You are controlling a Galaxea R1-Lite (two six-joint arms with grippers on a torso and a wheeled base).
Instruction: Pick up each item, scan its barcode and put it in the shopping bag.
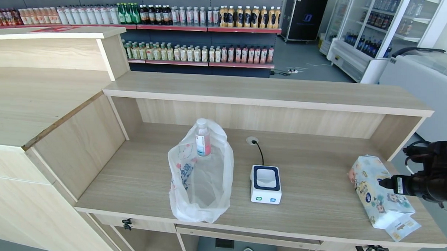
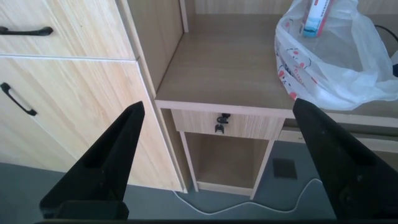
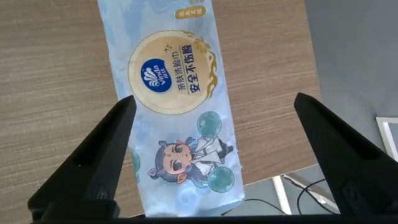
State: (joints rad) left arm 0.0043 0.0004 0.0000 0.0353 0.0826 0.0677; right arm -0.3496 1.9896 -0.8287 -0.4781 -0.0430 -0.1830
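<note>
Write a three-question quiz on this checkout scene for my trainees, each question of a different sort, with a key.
1. True or false: the bottle stands inside the shopping bag.
2. Where is the scanner? A) inside the bag. B) on the counter, between the bag and the tissue pack. C) on the ledge above the counter.
3. Fill in: the right tool is open at the ____, the one item not yet bagged.
Key: 1 true; 2 B; 3 tissue pack.
</note>
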